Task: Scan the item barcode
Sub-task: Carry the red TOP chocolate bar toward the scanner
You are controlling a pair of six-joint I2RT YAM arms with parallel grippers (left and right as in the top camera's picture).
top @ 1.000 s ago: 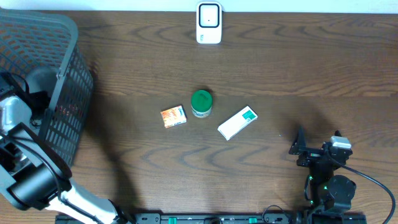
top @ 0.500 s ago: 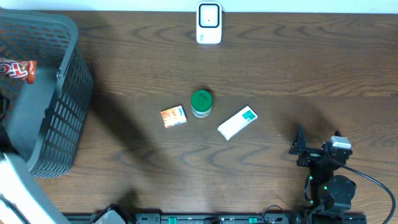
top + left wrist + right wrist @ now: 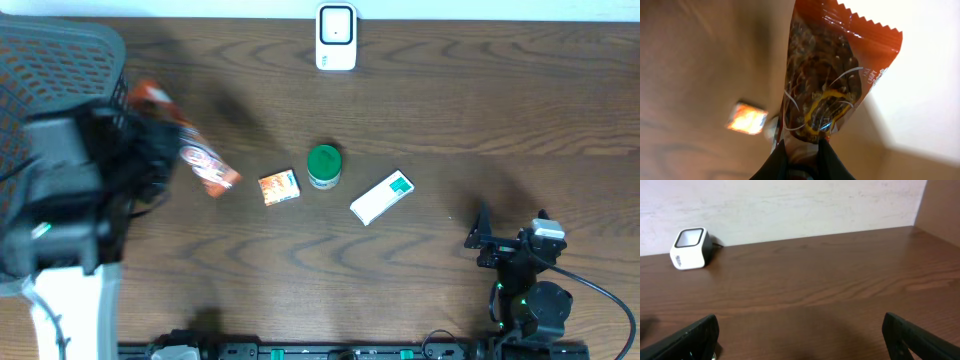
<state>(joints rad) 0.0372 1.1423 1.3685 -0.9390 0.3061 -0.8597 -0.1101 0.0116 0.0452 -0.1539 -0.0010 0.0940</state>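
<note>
- Looks like the carry step: snack packet (image 3: 205, 165) up off the tabletop (image 3: 450, 110), not yet shown to the scanner (image 3: 336, 37).
- Left tool (image 3: 802, 162): clamped hard around the middle of the packet, dark fingers (image 3: 777, 167) pinching the foil in the wrist view.
- Place of the packet: in the air over the left part of the tabletop, slanted, just beside the basket (image 3: 100, 45) at the far left corner.
- Look of the packet: glossy orange-red wrapper, zigzag-cut seal at one end, picture of a dark, drizzled snack on the face. Small print along one side, too blurred to read. No barcode on the face in view; presumably on the back.
- Next, probably: across to the middle of the far edge, to the scanner, with the barcode side turned to its window. Calls for a flat, steady hold, since thin foil tends to flop and crinkle.
- Right tool (image 3: 510, 228): near the near right corner, jaws wide apart, holding nothing.
- Mid-tabletop, apart from one another: small orange box (image 3: 279, 187), green-lidded jar (image 3: 324, 166), white-and-green carton (image 3: 381, 197).
</note>
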